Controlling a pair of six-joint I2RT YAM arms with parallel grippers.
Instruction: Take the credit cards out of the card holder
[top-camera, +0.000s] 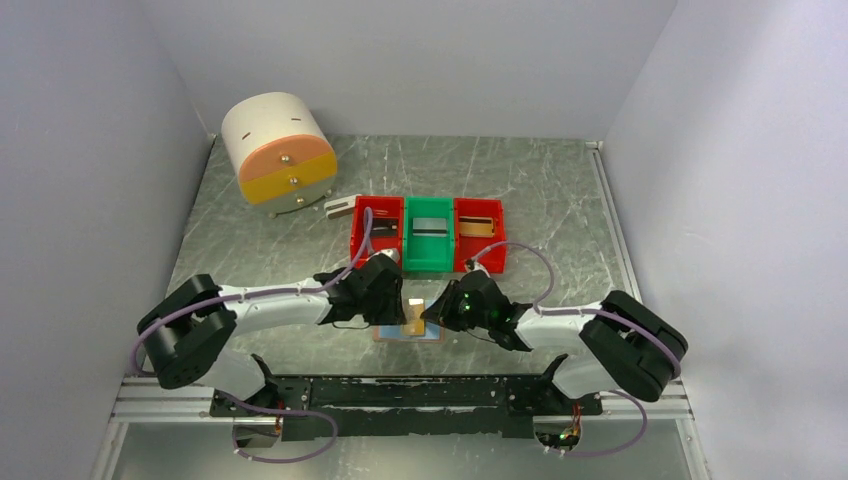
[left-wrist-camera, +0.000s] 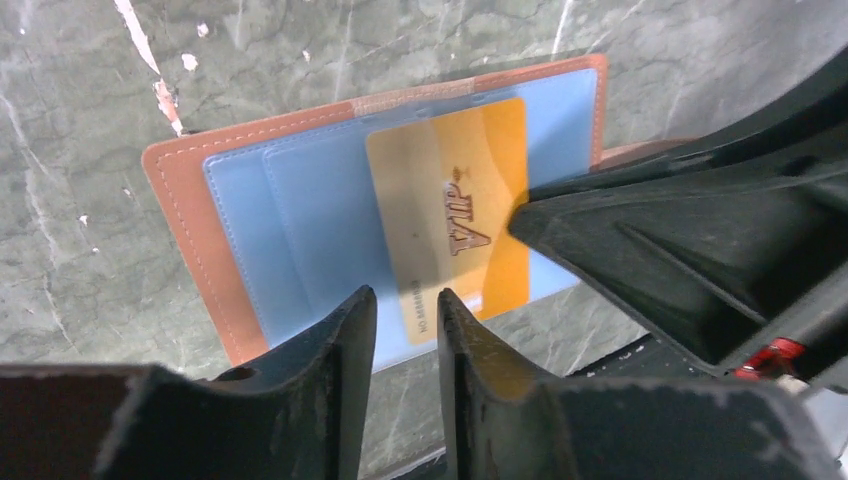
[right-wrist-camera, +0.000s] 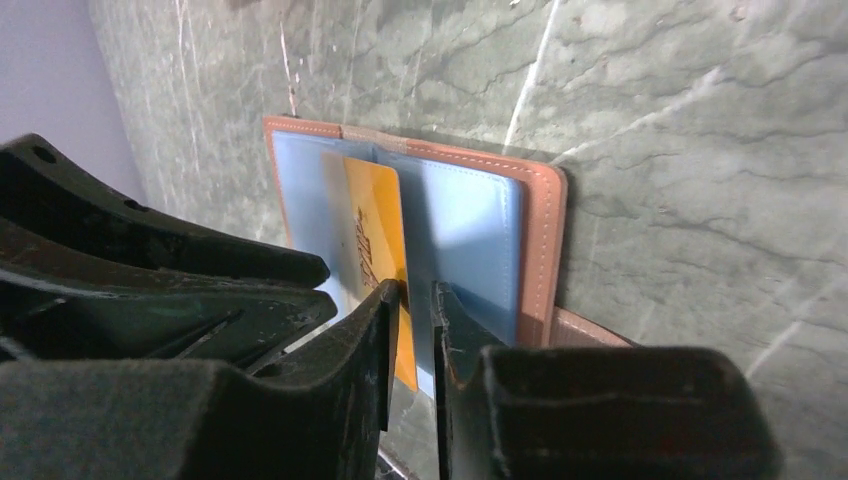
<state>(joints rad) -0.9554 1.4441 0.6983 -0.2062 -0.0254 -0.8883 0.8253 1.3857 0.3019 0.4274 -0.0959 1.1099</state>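
Left jaws, barely parted and empty, face the yellow credit card (left-wrist-camera: 450, 200) end-on.
Right jaws, slit-open, grip unclear, flank its long edge inside the card holder (left-wrist-camera: 180, 200).

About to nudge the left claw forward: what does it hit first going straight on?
Most likely the near edge of the yellow-orange card in the open card holder, just ahead of the left claw. Depth is unclear, so it may touch the blue pocket first.

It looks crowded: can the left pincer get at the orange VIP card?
Probably yes: the left pincer sits at the orange card, its edge exposed, nothing between; the right pincer crowds one side.
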